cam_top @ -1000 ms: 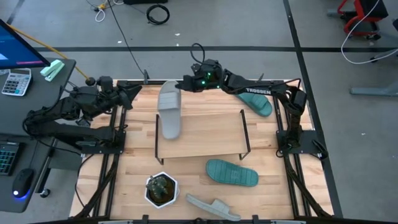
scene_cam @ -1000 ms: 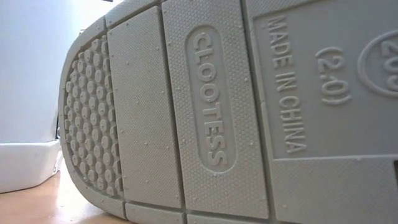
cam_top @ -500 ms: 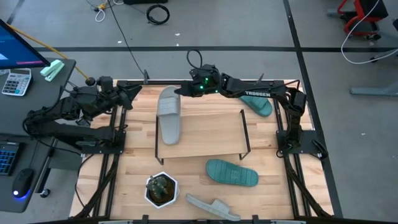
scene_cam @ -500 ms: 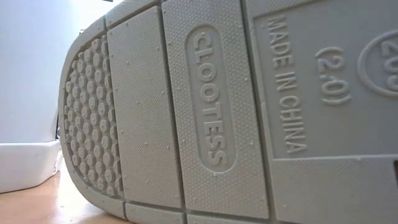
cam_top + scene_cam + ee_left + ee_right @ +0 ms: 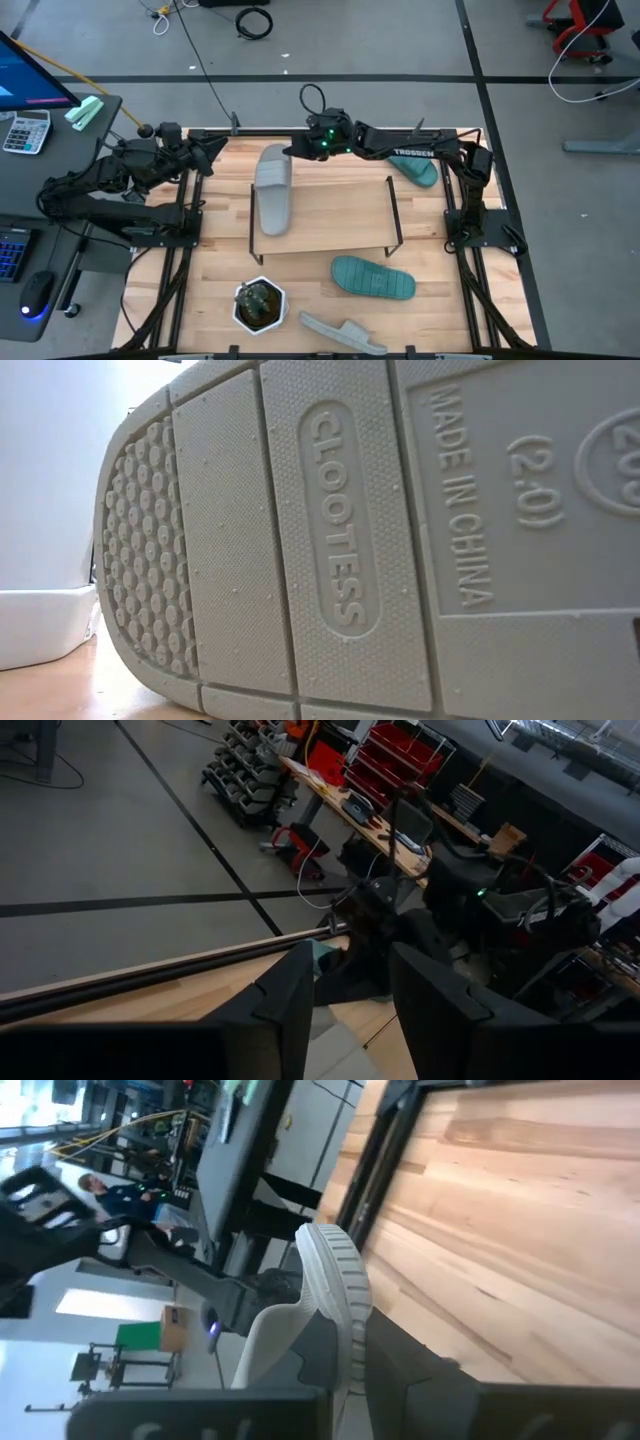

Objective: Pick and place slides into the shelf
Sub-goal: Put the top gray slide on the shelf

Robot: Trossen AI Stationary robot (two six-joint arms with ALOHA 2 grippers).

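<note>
A light grey slide (image 5: pixel 272 190) stretches from the table's far edge out over the left end of the shelf (image 5: pixel 340 215). My right gripper (image 5: pixel 293 152) is shut on its far end. Whether its near end rests on the board, I cannot tell. One teal slide (image 5: pixel 372 277) lies flat in front of the shelf. Another teal slide (image 5: pixel 418 168) lies at the far right, partly under my right arm. A second grey slide (image 5: pixel 342 333) lies at the near edge, and its sole (image 5: pixel 380 540) fills the low view. My left gripper (image 5: pixel 208 150) stands open at the far left. My right gripper pinches the grey slide's ribbed rim (image 5: pixel 338 1275) at its far end between the two fingers (image 5: pixel 405 1365). It comes from the table's far right, slanting a little downward. The slide reaches away from the fingers toward the near edge, over the shelf's left end.
A small plant in a white pot (image 5: pixel 259 304) stands near the front left, in front of the shelf. The shelf's black frame legs (image 5: pixel 393 210) rise at its right end. Bare wood (image 5: pixel 330 195) shows on the board right of the grey slide.
My right gripper has moved toward the table's near edge and a little down, rolling slightly, still shut on the grey slide. The slide has gone with it, reaching farther over the shelf's left end and lying straighter from far to near.
</note>
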